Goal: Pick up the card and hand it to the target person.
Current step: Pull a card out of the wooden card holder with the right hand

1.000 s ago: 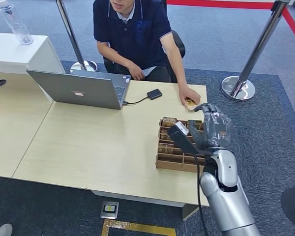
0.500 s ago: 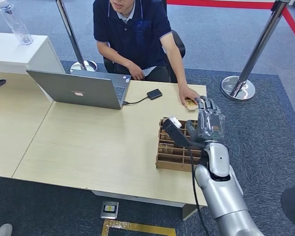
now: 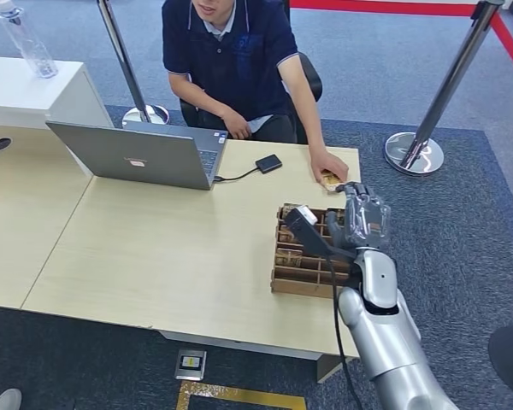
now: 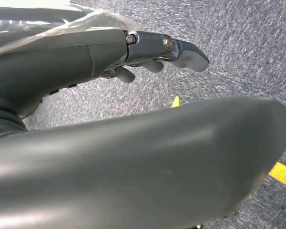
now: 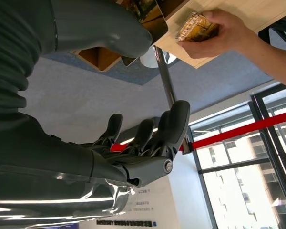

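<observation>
Spanning grey carpet (image 3: 473,222): pale wood desk (image 3: 163,248).

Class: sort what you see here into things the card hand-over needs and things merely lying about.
Needed: card under the person's hand; robot's right hand; wooden card tray.

Lying about: laptop; black drive; water bottle; barrier posts.

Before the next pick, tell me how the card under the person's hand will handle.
The card looks thick and block-like, so probably stiff. It is held in the person's fingers, likely hard to take until they let go. Its printed face may be slippery.
</observation>
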